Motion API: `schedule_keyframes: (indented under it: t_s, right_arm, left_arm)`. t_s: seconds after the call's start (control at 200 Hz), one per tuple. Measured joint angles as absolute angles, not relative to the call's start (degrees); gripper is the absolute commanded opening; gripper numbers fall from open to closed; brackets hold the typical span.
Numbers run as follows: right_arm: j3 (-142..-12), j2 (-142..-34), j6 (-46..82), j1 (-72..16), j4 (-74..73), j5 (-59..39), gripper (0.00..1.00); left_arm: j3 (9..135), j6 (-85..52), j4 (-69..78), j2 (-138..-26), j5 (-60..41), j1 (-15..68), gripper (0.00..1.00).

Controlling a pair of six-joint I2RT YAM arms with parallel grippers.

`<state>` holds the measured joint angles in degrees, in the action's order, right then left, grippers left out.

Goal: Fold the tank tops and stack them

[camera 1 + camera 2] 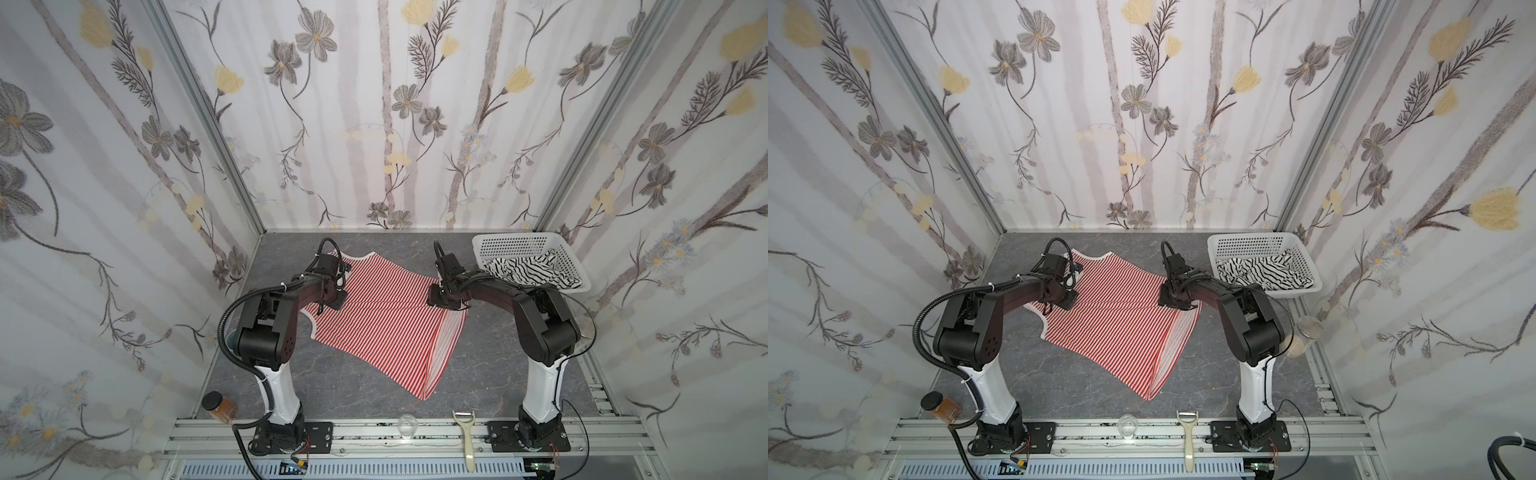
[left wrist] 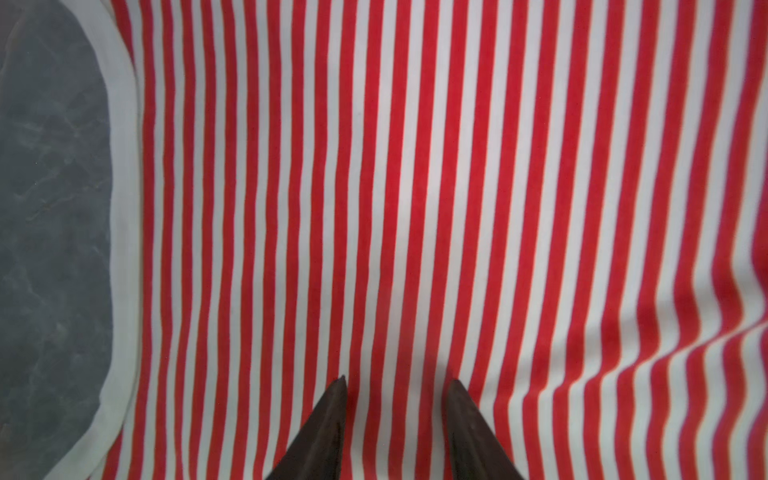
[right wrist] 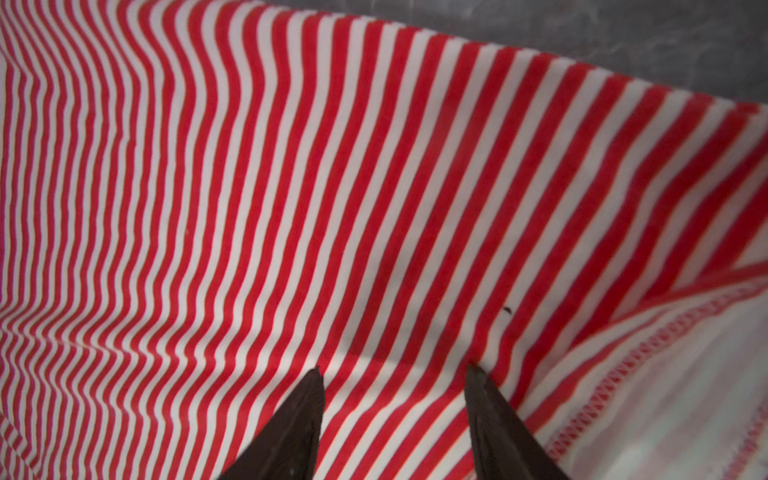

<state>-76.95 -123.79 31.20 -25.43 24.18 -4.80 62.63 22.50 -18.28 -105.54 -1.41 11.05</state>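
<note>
A: Where do we find the tops, reckoned from the white basket (image 1: 519, 244)?
B: We see the black-striped tank top (image 1: 524, 269) crumpled inside the basket, all of it within the rim. The red-striped tank top (image 1: 376, 320) lies spread on the grey table (image 1: 332, 386) just beside the basket, on the left arm's side
A: Is it flat?
B: Mostly, as far as we make out. Its hem is the end nearer the basket, and there it gapes so that we look at the pale inside with red stitching. Its white-trimmed straps lie at the end farthest from the basket
A: And the grippers?
B: We have the right gripper (image 3: 395, 370) down at the cloth by that hem, the edge closest to the basket. Its fingers (image 3: 496, 419) stand apart with only flat stripes between them, nothing pinched. The left gripper (image 2: 399, 380) is over the part far from the basket, beside an armhole's white trim; its fingers (image 2: 326, 428) are apart too and hold nothing
A: Do the tips touch the cloth?
B: We cannot tell for the left; the right tips seem to press it lightly
</note>
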Motion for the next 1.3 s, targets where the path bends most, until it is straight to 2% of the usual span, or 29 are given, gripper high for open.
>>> schedule_keyframes:
  t_s: [0.35,0.545,0.754,0.879,1.109,1.299]
  right_arm:
    - [-100.9,-138.4,27.1,-24.7,33.8,-4.1,0.57]
    - [-109.2,-141.0,24.9,-28.0,40.6,-4.5,0.57]
    - [-99.7,-129.3,24.6,-31.1,42.2,4.4,0.59]
    - [-92.0,-123.6,25.9,-31.6,41.6,11.3,0.62]
    - [-84.1,-122.5,27.4,-31.7,41.7,19.4,0.62]
    - [-83.5,-123.3,28.0,-32.1,41.0,21.4,0.62]
  left_arm:
    - [50.0,20.7,-20.9,-93.7,-3.5,11.1,0.42]
    - [47.6,19.7,-21.7,-91.1,-3.7,11.0,0.42]
    - [53.3,18.2,-22.2,-90.2,-4.7,11.0,0.43]
    - [59.9,17.5,-20.9,-95.2,-6.0,11.0,0.42]
    - [67.6,16.5,-19.2,-106.8,-6.0,11.0,0.41]
    - [66.5,16.5,-17.9,-108.9,-4.5,10.9,0.41]
